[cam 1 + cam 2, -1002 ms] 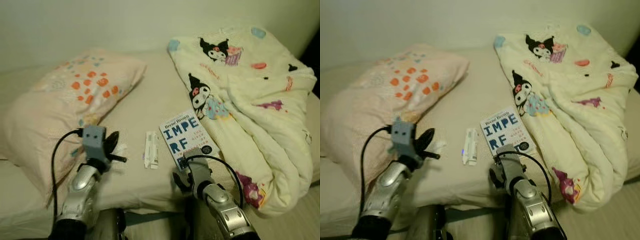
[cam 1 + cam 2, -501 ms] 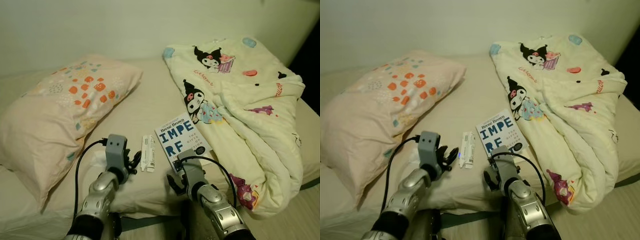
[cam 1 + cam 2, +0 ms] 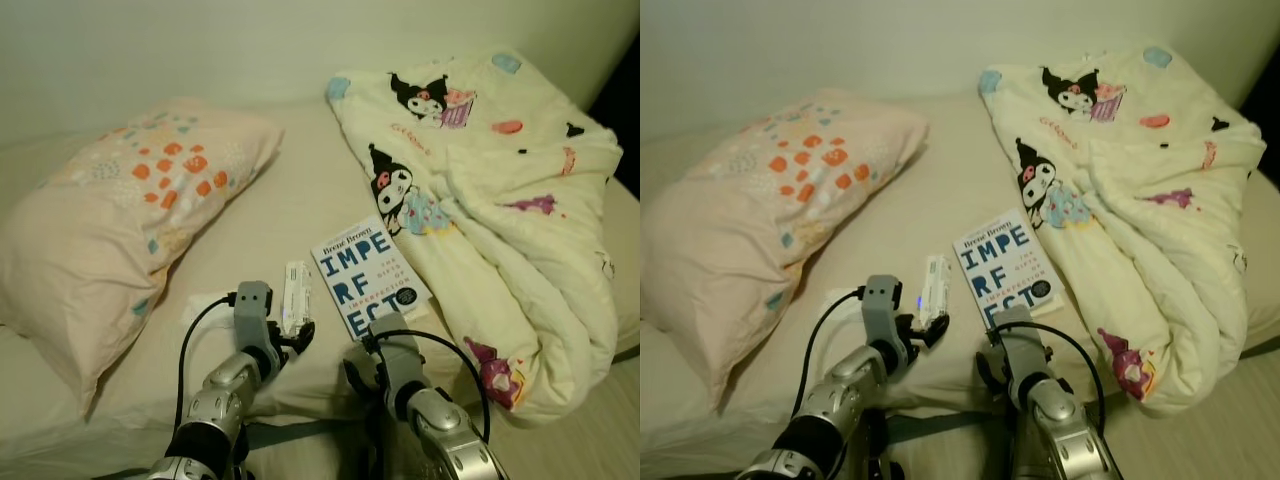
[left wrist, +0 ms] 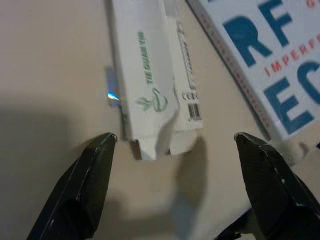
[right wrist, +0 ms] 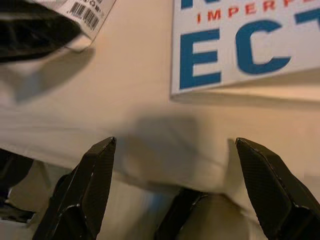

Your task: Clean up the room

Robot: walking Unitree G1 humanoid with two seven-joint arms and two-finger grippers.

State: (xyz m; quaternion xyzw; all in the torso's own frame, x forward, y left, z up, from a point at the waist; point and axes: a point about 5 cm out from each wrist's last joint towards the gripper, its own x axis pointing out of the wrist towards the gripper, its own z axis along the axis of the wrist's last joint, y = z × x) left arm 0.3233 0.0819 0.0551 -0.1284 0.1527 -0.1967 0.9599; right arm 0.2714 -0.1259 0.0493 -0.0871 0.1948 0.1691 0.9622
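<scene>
Left gripper [image 3: 297, 337] hovers low over the bed's [image 3: 290, 200] front edge, fingers spread, just short of the small white box [image 3: 296, 297]; the book [image 3: 366, 275] lies beside that box, with the right gripper [image 3: 372, 352] at the book's near corner, the pillow [image 3: 120, 215] and blanket [image 3: 500, 190] further back.

From the left wrist, the box's torn near end sits between the open fingers [image 4: 87, 185]. Closing squarely across its width should avoid crushing the flap.

From the right wrist, fingers [image 5: 92, 185] stand apart below the book's corner, empty.
</scene>
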